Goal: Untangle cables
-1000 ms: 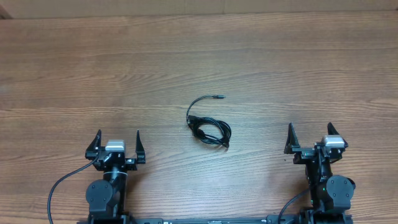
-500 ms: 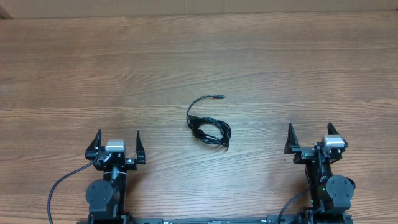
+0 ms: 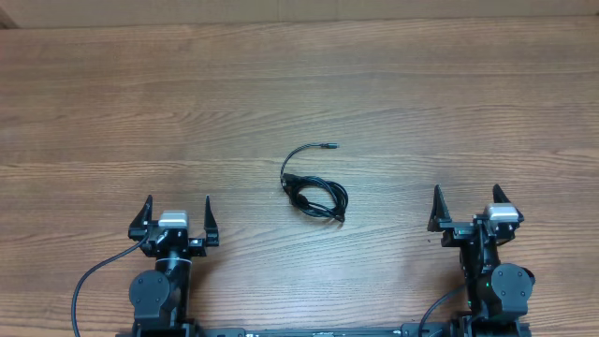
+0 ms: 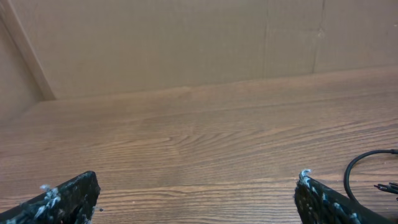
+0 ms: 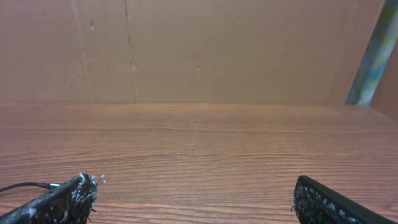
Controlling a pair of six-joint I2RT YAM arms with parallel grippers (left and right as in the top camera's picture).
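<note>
- Still unmoved, the cables [image 3: 314, 192] lie looped in a small bundle mid-frame on the desk [image 3: 299, 84].
- Left gripper [image 3: 178, 200], lower left: jaws wide apart, empty, unchanged.
- Right gripper [image 3: 467, 189], lower right: likewise.

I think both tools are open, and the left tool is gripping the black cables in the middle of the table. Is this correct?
Not quite. Both tools are open, but the left tool grips nothing: the cables lie alone in the middle of the table, apart from it and from the right tool. The overhead view shows this.
</note>
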